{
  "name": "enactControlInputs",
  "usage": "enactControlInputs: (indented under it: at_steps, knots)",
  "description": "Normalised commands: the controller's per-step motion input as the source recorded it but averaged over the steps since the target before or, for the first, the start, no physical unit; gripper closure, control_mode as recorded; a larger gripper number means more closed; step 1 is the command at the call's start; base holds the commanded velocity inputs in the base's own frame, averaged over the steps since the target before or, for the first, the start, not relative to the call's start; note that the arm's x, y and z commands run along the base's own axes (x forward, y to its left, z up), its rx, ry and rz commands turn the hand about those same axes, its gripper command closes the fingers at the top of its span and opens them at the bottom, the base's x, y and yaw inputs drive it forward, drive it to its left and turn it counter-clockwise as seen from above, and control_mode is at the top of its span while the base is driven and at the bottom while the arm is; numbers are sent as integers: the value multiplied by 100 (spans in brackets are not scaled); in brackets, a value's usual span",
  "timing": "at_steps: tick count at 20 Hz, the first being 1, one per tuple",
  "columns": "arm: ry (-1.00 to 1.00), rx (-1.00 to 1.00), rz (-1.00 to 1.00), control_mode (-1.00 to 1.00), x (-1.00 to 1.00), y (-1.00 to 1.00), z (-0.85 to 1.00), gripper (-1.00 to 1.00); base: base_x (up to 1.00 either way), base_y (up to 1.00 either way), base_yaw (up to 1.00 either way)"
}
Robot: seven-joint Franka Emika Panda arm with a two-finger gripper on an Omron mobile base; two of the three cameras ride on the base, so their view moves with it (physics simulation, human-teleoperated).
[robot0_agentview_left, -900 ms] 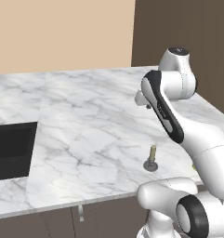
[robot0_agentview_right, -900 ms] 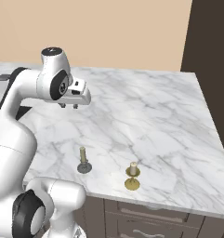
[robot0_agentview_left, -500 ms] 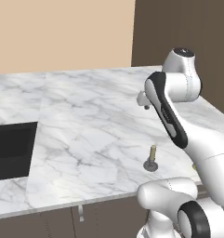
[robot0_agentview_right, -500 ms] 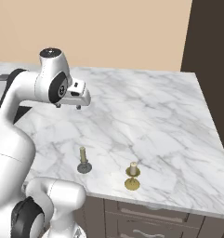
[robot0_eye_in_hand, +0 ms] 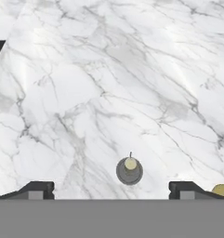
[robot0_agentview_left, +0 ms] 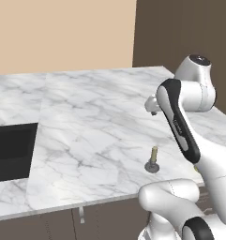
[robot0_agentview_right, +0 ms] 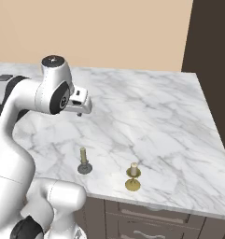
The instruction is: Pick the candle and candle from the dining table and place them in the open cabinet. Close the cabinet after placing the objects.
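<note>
The pincer (robot0_eye_in_hand: 111, 188) hangs spread wide, empty, high above the olive candle (robot0_agentview_left: 153, 156) standing near the desk's (robot0_agentview_left: 86, 122) front edge beside the cream candle (robot0_agentview_right: 133, 172), apparently lining up a descent.

Our two base views look forward and down from behind the arm, sharing the marble desk (robot0_agentview_left: 91, 117). Our hand view looks straight down on it, closer in.
</note>
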Motion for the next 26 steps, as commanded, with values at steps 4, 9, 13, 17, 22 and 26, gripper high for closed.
enactControlInputs:
  at_steps: [4,9,13,17,22,26]
  knots:
    - [0,9,5,-100,-27,-19,-9,-100,0,0,0]
    - [-9,15,18,-100,-26,-19,-18,-100,0,0,0]
    - [-5,17,16,-100,-22,-19,-20,-100,0,0,0]
    - [-2,17,16,-100,-17,-17,-23,-100,0,0,0]
    - [1,11,12,-100,-2,-12,-26,-100,0,0,0]
    - [1,6,13,-100,-2,-15,-22,-100,0,0,0]
